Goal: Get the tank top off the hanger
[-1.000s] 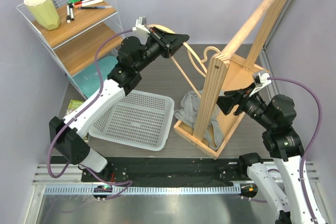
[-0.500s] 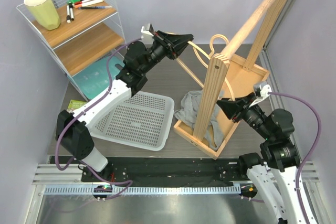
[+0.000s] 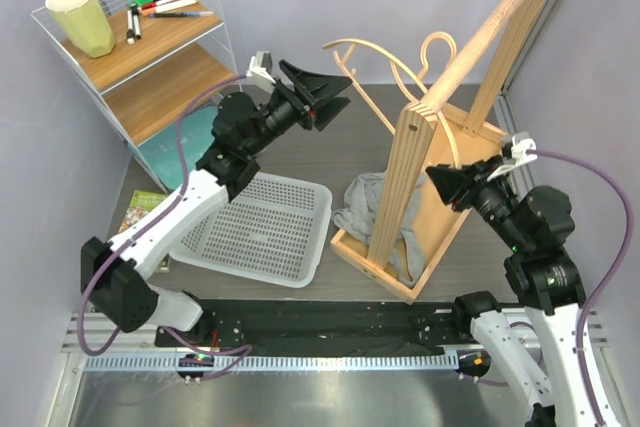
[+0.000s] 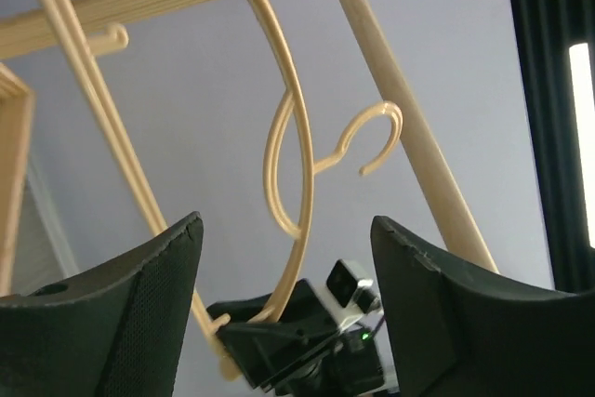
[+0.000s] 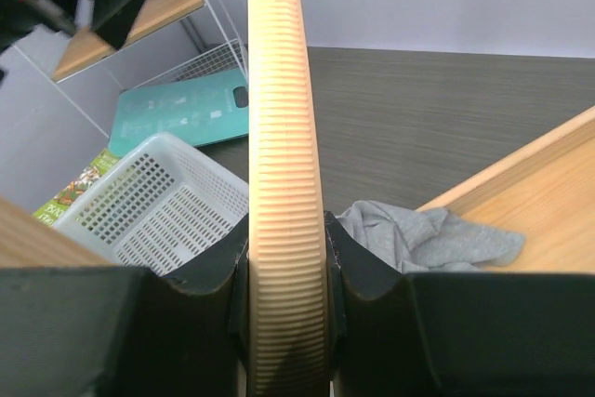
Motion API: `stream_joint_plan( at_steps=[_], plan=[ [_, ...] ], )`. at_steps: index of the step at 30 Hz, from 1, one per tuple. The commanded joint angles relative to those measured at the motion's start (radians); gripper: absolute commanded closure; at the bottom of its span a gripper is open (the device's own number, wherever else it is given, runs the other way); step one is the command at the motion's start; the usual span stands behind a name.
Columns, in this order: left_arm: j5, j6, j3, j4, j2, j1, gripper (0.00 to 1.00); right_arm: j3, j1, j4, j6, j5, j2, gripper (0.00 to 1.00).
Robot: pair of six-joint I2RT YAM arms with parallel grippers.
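The grey tank top (image 3: 362, 205) lies crumpled on the table, draped over the near edge of the wooden rack's base; it also shows in the right wrist view (image 5: 429, 234). The pale-wood hanger (image 3: 368, 48) is bare and held up in the air beside the rail, its round hook (image 3: 436, 47) uppermost. My right gripper (image 3: 447, 181) is shut on one ribbed arm of the hanger (image 5: 284, 183). Left of the hanger, my left gripper (image 3: 335, 97) stands open and apart from it. In the left wrist view the hanger (image 4: 296, 137) hangs beyond the spread fingers (image 4: 139, 304).
A tall wooden rack with a slanted rail (image 3: 500, 17) and post (image 3: 405, 177) stands between the arms. A white perforated basket (image 3: 262, 227) sits front left. A wire shelf (image 3: 150, 42) at back left holds a yellow cup (image 3: 80, 17) and markers. A teal board (image 3: 180, 147) lies below.
My left gripper has opened, let go of the hanger and drawn back to the left. My right gripper has shut on the hanger's arm and raised it to the right.
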State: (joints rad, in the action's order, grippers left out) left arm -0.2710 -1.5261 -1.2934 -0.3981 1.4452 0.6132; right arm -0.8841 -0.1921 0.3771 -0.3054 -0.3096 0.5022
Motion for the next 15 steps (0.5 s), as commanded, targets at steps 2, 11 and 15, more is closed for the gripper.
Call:
stream_joint_plan(
  at_steps=[2, 11, 15],
  plan=[
    [0.012, 0.356, -0.001, 0.184, -0.235, -0.030, 0.24, -0.185, 0.003, -0.017, 0.057, 0.058, 0.135, 0.99],
    [-0.023, 0.549, 0.120, 0.395, -0.489, -0.030, 0.23, -0.412, 0.003, 0.046, 0.098, 0.194, 0.288, 0.99],
    [-0.108, 0.583, 0.132, 0.476, -0.509, -0.030, 0.24, -0.405, 0.003, 0.052, 0.083, 0.240, 0.236, 0.99]
  ],
)
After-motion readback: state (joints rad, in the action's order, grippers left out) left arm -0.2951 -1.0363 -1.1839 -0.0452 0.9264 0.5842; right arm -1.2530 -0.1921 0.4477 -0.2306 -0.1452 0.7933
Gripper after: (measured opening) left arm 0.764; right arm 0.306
